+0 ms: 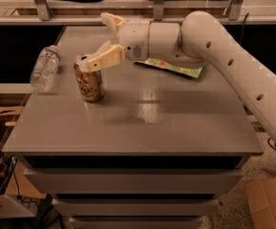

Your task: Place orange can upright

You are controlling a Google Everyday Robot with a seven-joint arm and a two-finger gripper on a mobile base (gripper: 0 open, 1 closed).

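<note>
The orange can (pixel 89 78) stands upright on the grey table (pixel 142 123), left of the middle, its silver top showing. My gripper (pixel 101 37) is open, just above and to the right of the can. Its near finger (pixel 105 57) reaches down to the can's top rim at the right side; the far finger (pixel 111 20) points up and back, clear of the can. The can is not held between them.
A clear plastic water bottle (pixel 45 67) lies on its side near the table's left edge. A green flat packet (pixel 175 67) lies under my arm at the back. Cardboard boxes stand on the floor at the lower right (pixel 270 202) and at the left.
</note>
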